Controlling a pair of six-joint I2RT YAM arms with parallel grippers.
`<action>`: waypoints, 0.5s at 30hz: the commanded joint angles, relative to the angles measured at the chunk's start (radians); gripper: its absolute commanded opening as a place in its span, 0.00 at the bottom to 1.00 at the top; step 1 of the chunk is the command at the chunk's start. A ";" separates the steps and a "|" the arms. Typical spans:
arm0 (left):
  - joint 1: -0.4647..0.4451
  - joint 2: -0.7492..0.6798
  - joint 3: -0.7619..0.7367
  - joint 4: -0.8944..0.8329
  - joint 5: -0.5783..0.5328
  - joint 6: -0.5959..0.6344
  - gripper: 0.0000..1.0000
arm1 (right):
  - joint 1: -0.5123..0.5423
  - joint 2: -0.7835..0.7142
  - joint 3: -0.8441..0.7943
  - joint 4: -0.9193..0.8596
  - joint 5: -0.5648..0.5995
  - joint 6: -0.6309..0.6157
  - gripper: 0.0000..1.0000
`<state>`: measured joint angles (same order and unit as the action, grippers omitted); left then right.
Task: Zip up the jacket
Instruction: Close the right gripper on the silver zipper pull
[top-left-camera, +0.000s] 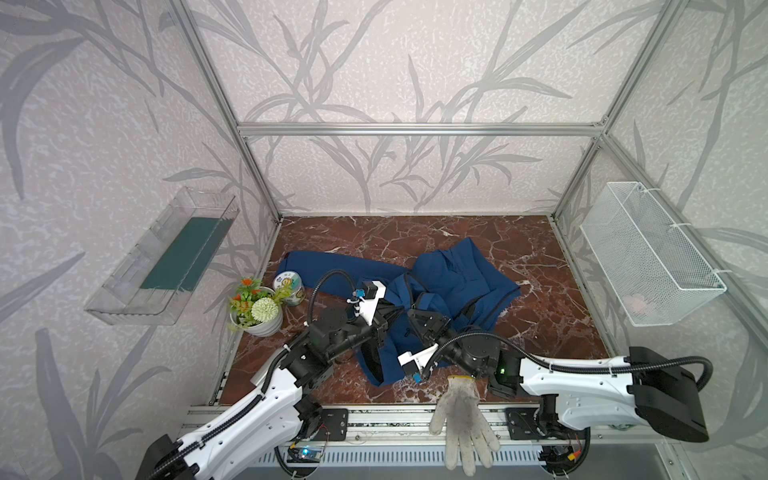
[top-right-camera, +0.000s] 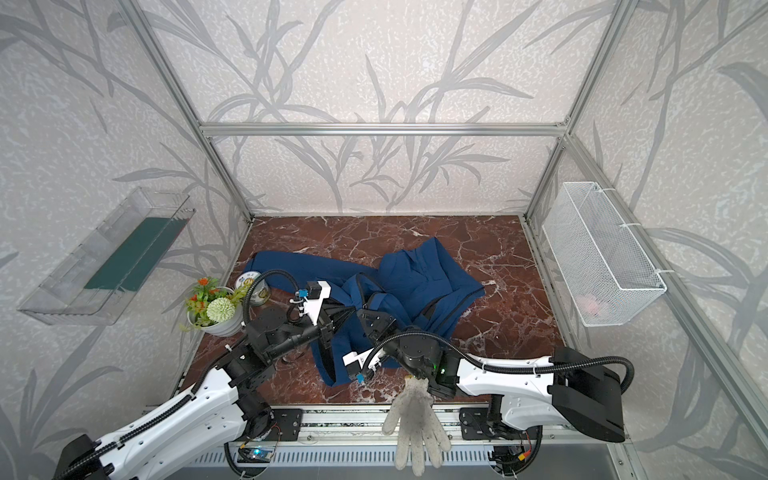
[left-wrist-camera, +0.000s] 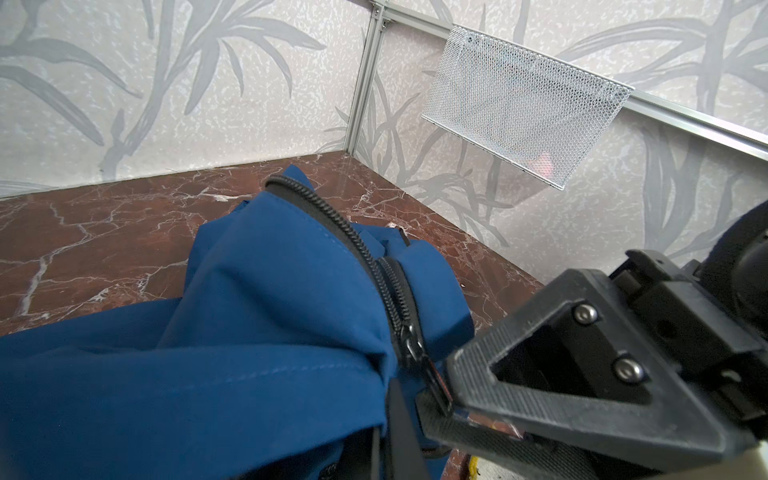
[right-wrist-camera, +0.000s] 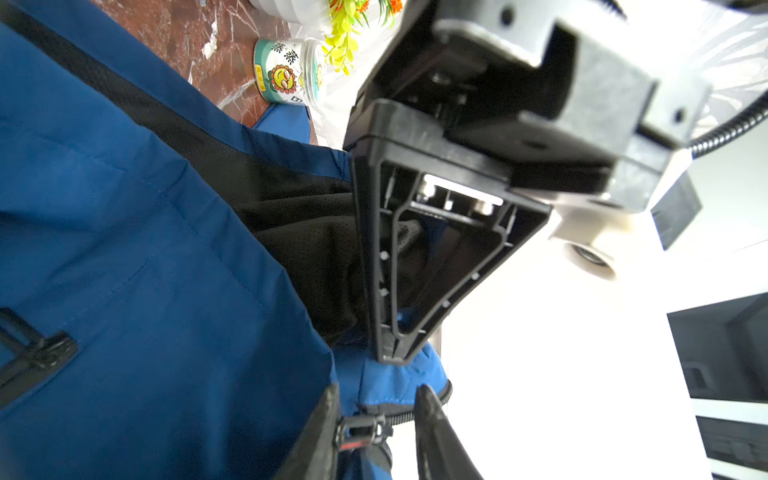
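Jacket (top-left-camera: 453, 282): lies crumpled at the middle of the marble table (top-left-camera: 540, 332). Left gripper (right-wrist-camera: 390, 358): fingers pressed together on blue fabric beside the front zipper. Right gripper (right-wrist-camera: 378, 392): fingers slightly spread astride the zipper pull (right-wrist-camera: 359, 432), seemingly touching on one side only. Glove (top-left-camera: 461, 419): overhangs the near edge.

A robot lab test cell. An aluminium frame (top-left-camera: 415, 129) holds leaf-patterned wall panels (top-left-camera: 415, 62) around a marble-look desk (top-left-camera: 532, 332), with a mounting rail (top-left-camera: 374, 424) along its front.
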<state>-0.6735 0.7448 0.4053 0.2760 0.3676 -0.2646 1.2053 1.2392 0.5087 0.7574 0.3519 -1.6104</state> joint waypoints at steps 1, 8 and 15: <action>-0.002 -0.002 0.023 0.002 -0.004 0.001 0.00 | 0.010 -0.028 0.027 0.001 0.008 0.001 0.28; -0.003 -0.003 0.026 -0.006 -0.003 0.004 0.00 | 0.012 -0.038 0.035 -0.053 0.012 0.035 0.23; -0.004 -0.007 0.027 -0.016 -0.006 0.008 0.00 | 0.012 -0.050 0.055 -0.112 0.025 0.081 0.12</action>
<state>-0.6735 0.7448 0.4053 0.2661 0.3676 -0.2638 1.2091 1.2221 0.5282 0.6765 0.3611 -1.5642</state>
